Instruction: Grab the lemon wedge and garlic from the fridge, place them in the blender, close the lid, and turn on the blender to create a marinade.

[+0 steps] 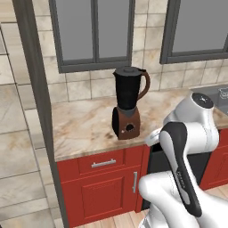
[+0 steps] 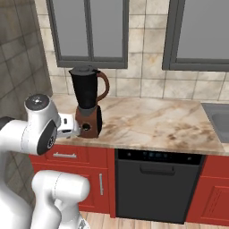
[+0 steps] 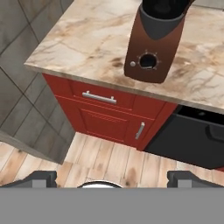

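Here, in the hand view, the hand (image 3: 112,178) is hanging released and empty out in front of the red cabinets (image 3: 105,114), fingertips spread wide. The blender (image 3: 153,41) is standing upright up and ahead on the worktop (image 3: 78,41), dial facing the hand, lid (image 1: 128,70) seated on its jar. Judging by this, neither lemon wedge nor garlic is in reach.

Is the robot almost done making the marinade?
Hard to say. The tall black blender jar on its reddish-brown base stands on the marble counter with its dark grey lid on; contents are hidden. The end effector is open and empty. The round front dial apparently still needs turning.
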